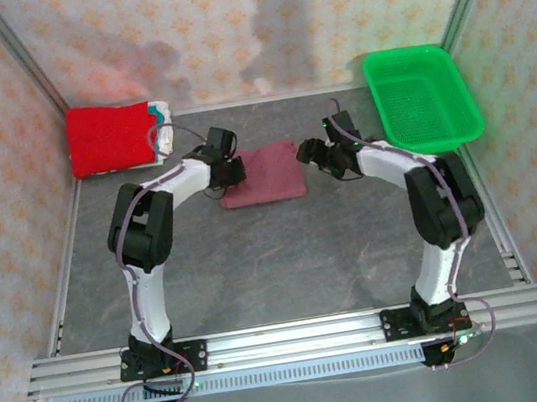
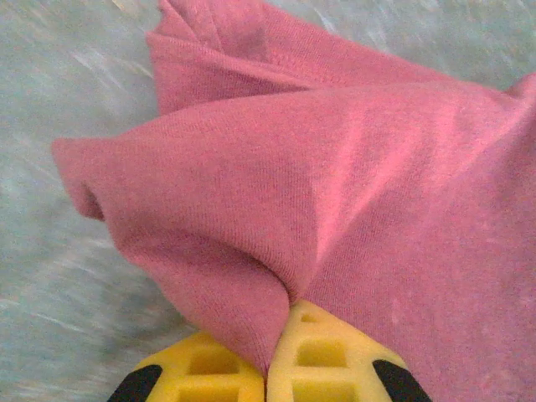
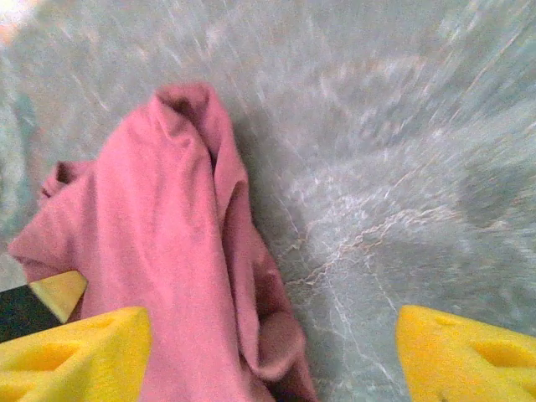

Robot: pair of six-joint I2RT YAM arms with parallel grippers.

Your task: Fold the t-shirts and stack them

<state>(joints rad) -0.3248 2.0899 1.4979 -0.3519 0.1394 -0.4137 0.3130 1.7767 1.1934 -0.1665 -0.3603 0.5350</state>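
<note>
On the table (image 1: 287, 259), centre: we find the maroon shirt (image 1: 261, 174) folded small, between the arms.
Left gripper (image 2: 266, 368): pinched on its edge.
Right gripper (image 3: 272, 356): jaws wide, holding nothing.
Back-left corner: red-topped stack (image 1: 113, 138).
Remaining, we judge: move the maroon shirt onto the stack.

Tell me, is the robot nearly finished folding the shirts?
Nearly. Done: a folded bright red cloth t-shirt lies on whitish folded ones in the far left corner. In hand: the left end effector pinches the folded maroon cloth t-shirt; the right end effector is open at its edge. Left: stacking the maroon one.
</note>
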